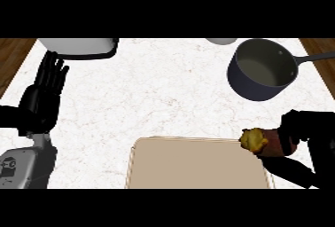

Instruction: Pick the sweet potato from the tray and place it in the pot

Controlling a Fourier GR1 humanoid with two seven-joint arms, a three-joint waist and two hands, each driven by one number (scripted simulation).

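One view only, from the robot's head, looking steeply down on the counter [163, 88]. It is near enough that forearms enter from the lower edge.

Veined marble-look counter [163, 88], matt beige tray [196, 168], dark metal pot [252, 86]

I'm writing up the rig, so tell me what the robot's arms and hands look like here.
Both hands are black with slim segmented fingers. The left hand sits on a grey wrist above a light grey forearm shell bearing small dark markings. The right hand and its arm show only black.
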